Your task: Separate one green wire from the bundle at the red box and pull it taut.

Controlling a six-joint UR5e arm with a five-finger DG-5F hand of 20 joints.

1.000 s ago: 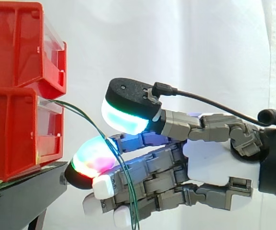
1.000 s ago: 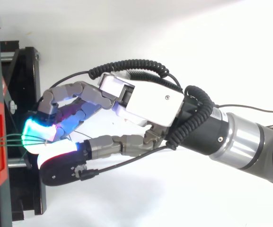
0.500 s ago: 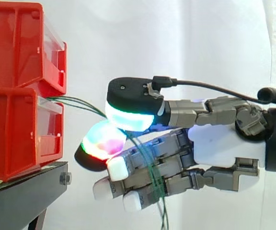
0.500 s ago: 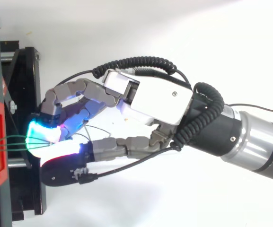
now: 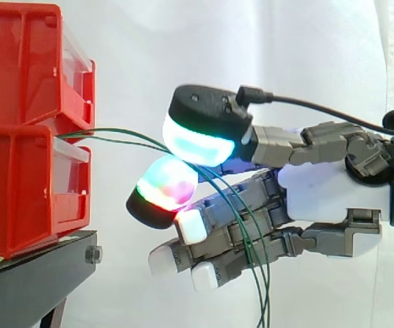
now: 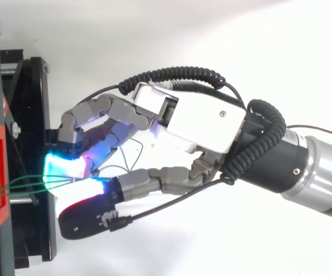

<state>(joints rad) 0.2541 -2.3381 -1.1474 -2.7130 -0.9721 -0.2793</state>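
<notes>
Side view: hand (image 5: pixel 319 198) pinching green wires (image 5: pixel 115 133) beside stacked red bins (image 5: pixel 19 137) on black stand (image 5: pixel 33 280), white curtain (image 5: pixel 251 48) behind.

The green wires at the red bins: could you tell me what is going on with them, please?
The robot hand pinches green wires between its glowing thumb and finger pads, just out from the lower red bin. The wires run nearly level from bin to pads, then loop downward. More than one wire goes through the pinch, so a single one does not look separated yet.
</notes>
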